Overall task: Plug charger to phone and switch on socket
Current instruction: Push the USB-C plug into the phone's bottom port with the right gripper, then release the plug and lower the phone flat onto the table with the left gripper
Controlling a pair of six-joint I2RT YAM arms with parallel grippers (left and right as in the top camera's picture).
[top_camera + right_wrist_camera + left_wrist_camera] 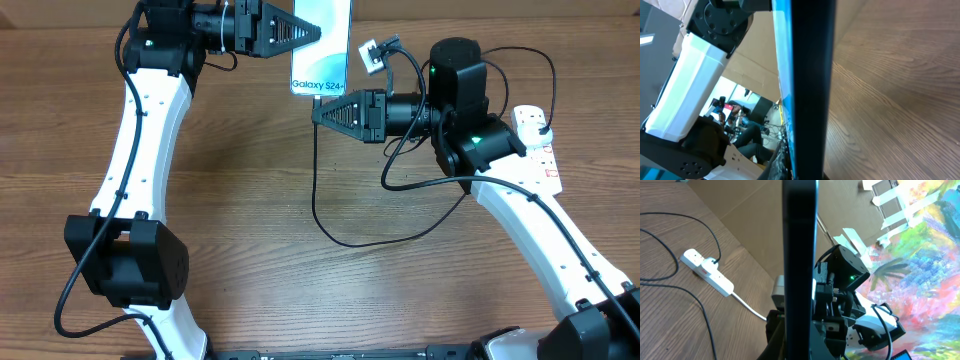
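From overhead we saw the left gripper (pixel 300 32) at the far side of the table (pixel 250 200), closed on the left edge of the phone (pixel 325 40) and holding it up, screen facing the camera. The phone's long axis ran away from the robot, with the "Galaxy" end nearest us. Just beside that short end sat the right gripper (pixel 322 110), pointing left across it with its fingers drawn together. The charger (pixel 314 180) rose to its tip, so we judged it to be pinching the connector end. The cable looped back over the wood towards the socket (pixel 540 140), far right. The port lay just beyond the right pincer, along the phone's length. In the left wrist view the phone (pixel 799 255) was a dark vertical bar seen edge-on, with the right arm behind it and the socket lying well apart. In the right wrist view the phone's edge (pixel 810 85) filled the middle and the fingers showed only partly, at the bottom edge
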